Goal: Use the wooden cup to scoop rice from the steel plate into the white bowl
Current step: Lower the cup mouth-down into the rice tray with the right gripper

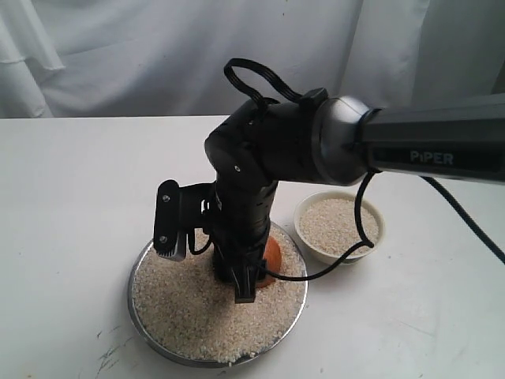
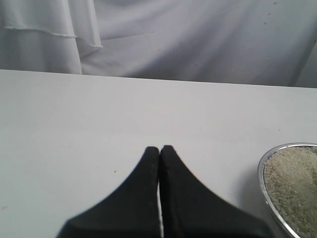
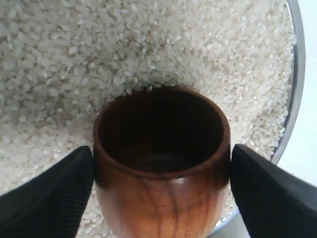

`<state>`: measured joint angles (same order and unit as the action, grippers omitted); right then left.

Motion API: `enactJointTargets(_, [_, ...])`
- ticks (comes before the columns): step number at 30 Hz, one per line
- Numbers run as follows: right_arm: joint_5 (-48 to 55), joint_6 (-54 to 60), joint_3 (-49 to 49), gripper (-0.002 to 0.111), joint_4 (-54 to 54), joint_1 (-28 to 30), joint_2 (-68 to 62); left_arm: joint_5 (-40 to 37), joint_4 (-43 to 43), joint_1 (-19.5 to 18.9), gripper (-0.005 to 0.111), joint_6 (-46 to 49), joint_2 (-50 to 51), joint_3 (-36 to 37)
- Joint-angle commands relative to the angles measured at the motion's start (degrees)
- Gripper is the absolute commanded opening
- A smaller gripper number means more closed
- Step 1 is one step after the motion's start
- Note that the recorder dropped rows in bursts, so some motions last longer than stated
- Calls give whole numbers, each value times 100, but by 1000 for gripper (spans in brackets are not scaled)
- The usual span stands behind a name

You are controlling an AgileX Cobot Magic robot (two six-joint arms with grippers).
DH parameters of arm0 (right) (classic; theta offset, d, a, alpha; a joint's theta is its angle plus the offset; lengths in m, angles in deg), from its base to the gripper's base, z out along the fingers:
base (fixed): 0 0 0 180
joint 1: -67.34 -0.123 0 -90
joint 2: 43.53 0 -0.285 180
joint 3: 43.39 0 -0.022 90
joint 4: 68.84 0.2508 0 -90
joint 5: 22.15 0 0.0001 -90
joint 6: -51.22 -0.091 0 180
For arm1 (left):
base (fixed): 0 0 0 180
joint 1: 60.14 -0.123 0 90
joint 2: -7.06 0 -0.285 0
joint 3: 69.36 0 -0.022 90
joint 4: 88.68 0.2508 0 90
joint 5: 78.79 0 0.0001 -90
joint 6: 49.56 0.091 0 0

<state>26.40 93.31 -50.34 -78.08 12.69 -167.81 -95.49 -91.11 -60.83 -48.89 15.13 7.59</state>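
Note:
The steel plate point(image 1: 139, 268) lies at the front of the table, heaped with rice point(image 1: 181, 308). Over it my right gripper point(image 3: 161, 171) is shut on the wooden cup point(image 3: 161, 163), one finger on each side. The cup's mouth is facing up toward my wrist camera and its dark inside looks empty. From outside only a sliver of the cup point(image 1: 272, 251) shows behind the wrist. The white bowl point(image 1: 339, 227), holding rice, stands just right of the plate. My left gripper point(image 2: 159, 148) is shut on nothing above bare table, with the plate's rim point(image 2: 261, 184) beside it.
The black right arm point(image 1: 426, 150) reaches in from the right, a cable looping past the bowl. White cloth point(image 1: 158, 55) hangs behind the table's back edge. Dark scuffs point(image 1: 110, 351) mark the tabletop at the plate's front left.

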Motion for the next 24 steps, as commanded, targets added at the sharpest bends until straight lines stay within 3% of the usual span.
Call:
enactJointTargets(1, [-355,-149,21,50,76,37,-45,36,-4,9,0,-18,-29,26])
enactJointTargets(15, [-358,-228,21,51,129,37,-45,36,-4,9,0,-18,-29,26])
enactJointTargets(20, [-224,-139,21,72,184,37,-45,36,-4,9,0,-18,-29,26])
enactJointTargets(24, [-59,56,21,79,184,42,-45,36,-4,9,0,-18,-29,26])
